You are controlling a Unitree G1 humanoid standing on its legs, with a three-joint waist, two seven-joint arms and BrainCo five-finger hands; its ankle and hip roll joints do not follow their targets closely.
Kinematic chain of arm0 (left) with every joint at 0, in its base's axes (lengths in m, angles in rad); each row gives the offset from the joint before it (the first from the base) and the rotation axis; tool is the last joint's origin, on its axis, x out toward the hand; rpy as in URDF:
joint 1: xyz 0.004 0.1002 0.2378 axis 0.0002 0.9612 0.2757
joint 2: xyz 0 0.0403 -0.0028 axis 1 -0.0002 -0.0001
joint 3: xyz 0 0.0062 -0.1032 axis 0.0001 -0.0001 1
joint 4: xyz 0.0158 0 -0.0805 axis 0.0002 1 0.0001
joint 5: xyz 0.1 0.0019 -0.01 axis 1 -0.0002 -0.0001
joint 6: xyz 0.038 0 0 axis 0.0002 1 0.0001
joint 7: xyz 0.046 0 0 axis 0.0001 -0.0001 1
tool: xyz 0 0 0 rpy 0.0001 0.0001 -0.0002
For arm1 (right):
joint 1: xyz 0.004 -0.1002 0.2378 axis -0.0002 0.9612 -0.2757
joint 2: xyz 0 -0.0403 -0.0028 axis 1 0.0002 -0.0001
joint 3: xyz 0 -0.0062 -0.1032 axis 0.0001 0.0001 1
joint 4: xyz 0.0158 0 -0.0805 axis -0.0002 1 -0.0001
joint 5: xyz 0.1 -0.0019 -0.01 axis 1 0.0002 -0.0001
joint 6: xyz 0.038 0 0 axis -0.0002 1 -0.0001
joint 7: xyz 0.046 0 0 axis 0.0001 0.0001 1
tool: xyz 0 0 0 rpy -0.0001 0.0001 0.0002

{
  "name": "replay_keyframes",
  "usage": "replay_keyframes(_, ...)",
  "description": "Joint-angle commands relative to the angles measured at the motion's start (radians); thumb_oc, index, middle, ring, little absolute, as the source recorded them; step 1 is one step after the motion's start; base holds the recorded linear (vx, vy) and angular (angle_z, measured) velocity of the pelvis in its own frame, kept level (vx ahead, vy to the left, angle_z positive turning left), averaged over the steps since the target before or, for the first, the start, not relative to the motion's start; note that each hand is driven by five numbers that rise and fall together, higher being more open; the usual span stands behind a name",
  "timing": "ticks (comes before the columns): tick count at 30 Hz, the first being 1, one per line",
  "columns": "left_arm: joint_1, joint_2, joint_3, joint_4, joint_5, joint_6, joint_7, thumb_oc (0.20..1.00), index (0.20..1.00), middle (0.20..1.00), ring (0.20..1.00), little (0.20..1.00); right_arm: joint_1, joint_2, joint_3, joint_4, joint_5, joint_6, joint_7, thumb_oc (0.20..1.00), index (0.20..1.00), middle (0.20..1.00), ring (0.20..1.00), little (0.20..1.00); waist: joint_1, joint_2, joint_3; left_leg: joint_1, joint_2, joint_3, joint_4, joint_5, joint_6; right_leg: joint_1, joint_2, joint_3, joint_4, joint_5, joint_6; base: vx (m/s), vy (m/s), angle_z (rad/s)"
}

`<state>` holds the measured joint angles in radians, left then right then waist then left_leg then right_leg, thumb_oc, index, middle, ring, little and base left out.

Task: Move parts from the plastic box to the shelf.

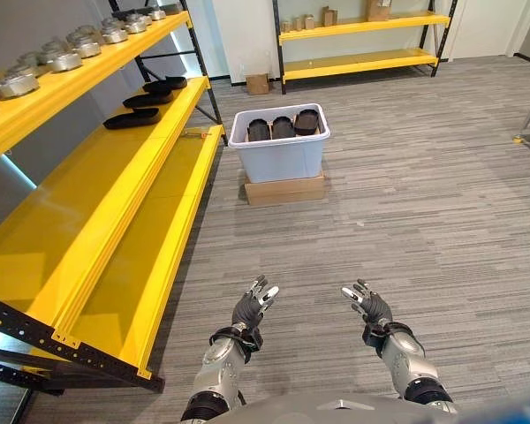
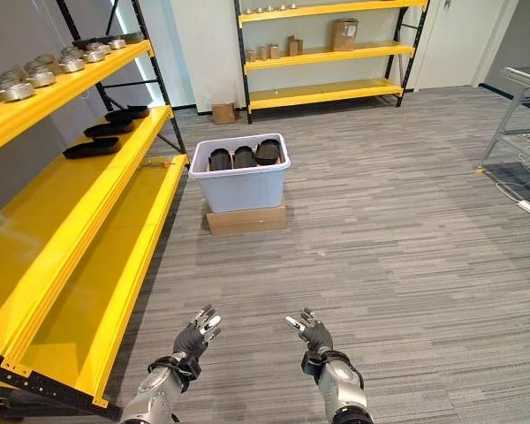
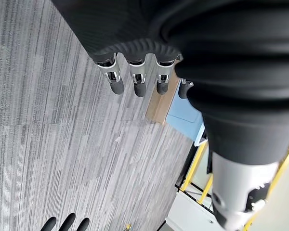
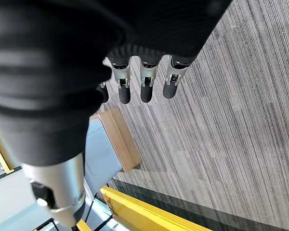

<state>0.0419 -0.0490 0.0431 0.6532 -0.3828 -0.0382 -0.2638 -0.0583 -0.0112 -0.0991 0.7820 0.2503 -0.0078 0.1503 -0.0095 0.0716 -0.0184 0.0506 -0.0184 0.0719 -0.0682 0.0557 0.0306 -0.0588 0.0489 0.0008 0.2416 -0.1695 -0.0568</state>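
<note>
A pale plastic box stands on a flat cardboard carton on the carpet, beside the end of the yellow shelf. Three black parts stand upright inside it. Three more flat black parts lie on the shelf's middle level. My left hand and right hand are held low over the carpet, well short of the box, both open and empty. Straight fingers point toward the box in the left wrist view. In the right wrist view the fingers are straight too.
Several round metal parts line the shelf's top level. The near stretch of the middle and lower levels is bare yellow. A second yellow rack stands at the back wall, a small carton beside it. Grey carpet lies all around.
</note>
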Motion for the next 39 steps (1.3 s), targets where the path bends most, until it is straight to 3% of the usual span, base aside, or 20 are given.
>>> replay_keyframes(1,-0.047,0.013,0.029,-0.001,-0.025,-0.053,-0.021,1.000,1.000,1.000,1.000,1.000,-0.007,0.028,-0.003,-0.006,0.015,-0.037,0.015,1.000,1.000,1.000,1.000,1.000,-0.006,-0.040,-0.010,0.024,0.040,-0.036,-0.019,-0.019,-0.039,0.123,-0.047,0.023,-0.288,0.252,0.043,0.00,0.000,0.00)
replay_keyframes(29,-0.068,0.022,0.040,0.031,-0.010,-0.060,0.011,1.000,1.000,1.000,1.000,1.000,-0.015,0.006,0.001,-0.007,-0.003,-0.040,-0.001,1.000,1.000,1.000,1.000,1.000,-0.002,-0.041,-0.003,0.018,0.047,-0.039,-0.019,-0.025,-0.044,0.121,-0.044,0.015,-0.301,0.256,0.041,0.00,0.000,0.00)
replay_keyframes(39,-0.076,0.035,0.045,0.003,-0.004,-0.065,0.021,1.000,1.000,1.000,1.000,1.000,-0.024,0.002,0.017,-0.009,-0.010,-0.041,-0.001,1.000,1.000,1.000,1.000,1.000,0.012,-0.044,0.016,0.045,0.056,-0.034,0.014,0.014,-0.055,0.141,-0.051,0.000,-0.297,0.260,0.045,0.01,0.004,0.01)
